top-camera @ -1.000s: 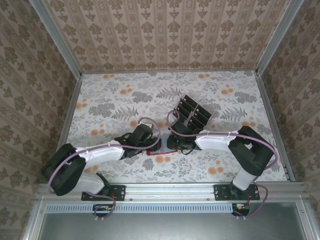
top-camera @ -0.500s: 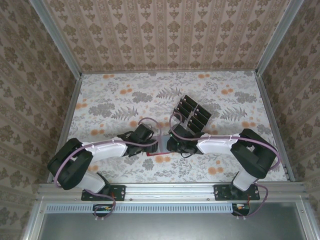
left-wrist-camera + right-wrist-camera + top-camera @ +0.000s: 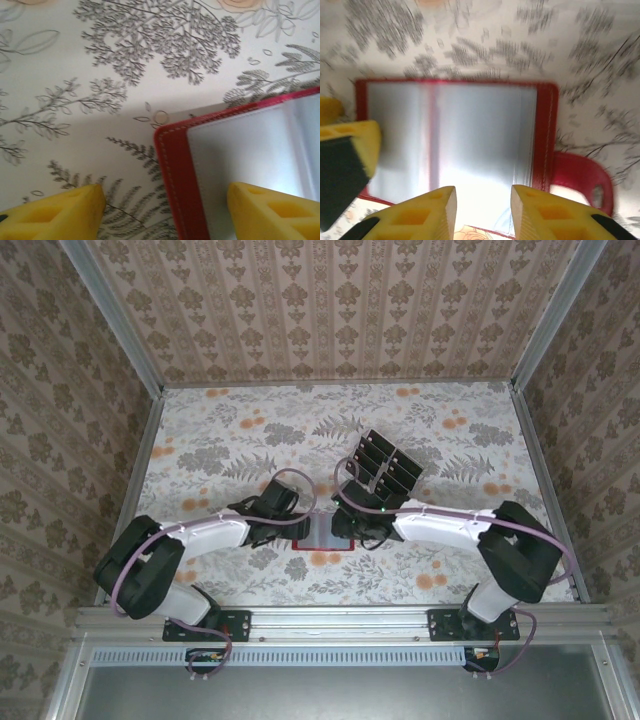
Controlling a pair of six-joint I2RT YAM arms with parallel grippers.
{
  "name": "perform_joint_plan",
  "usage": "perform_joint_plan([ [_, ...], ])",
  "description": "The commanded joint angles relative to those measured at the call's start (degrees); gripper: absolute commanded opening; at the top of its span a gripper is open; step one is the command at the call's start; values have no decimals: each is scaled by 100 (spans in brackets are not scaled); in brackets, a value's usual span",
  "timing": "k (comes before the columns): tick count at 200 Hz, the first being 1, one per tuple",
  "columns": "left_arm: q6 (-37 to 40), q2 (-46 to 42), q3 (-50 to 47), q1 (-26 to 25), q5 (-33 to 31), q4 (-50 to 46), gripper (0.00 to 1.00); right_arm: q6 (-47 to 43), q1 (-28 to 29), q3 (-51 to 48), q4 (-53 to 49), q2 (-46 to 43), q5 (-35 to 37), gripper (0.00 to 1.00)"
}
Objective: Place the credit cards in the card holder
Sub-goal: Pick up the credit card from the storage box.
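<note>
The card holder lies open and flat on the floral table, a red wallet with greyish clear pockets and a snap tab. My left gripper is open at its left end, and the red stitched edge lies between the yellow fingers. My right gripper is open low over the clear pockets, with nothing between its fingers. From above, the left gripper and right gripper flank the wallet. The black credit cards stand in a tiered rack just behind.
The dark rack stands close behind the right wrist. One left finger with a black pad shows at the wallet's end in the right wrist view. Patterned walls and metal rails enclose the table; floral surface lies at the back left.
The left gripper has shifted down at the wallet's left end. The right jaws have widened a little. More of the grey inner pocket shows between the grippers.
</note>
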Motion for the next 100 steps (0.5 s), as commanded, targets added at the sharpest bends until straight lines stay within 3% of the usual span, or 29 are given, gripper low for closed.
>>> perform_joint_plan([
  [1, 284, -18, 65, 186, -273, -453, 70, -558, -265, 319, -615, -441, 319, 38],
  [52, 364, -585, 131, 302, -75, -539, 73, -1461, -972, 630, -996, -889, 378, 43],
  [100, -248, -1935, -496, 661, 216, -200, 77, -2468, -1471, 1063, -1560, -765, 613, 52],
])
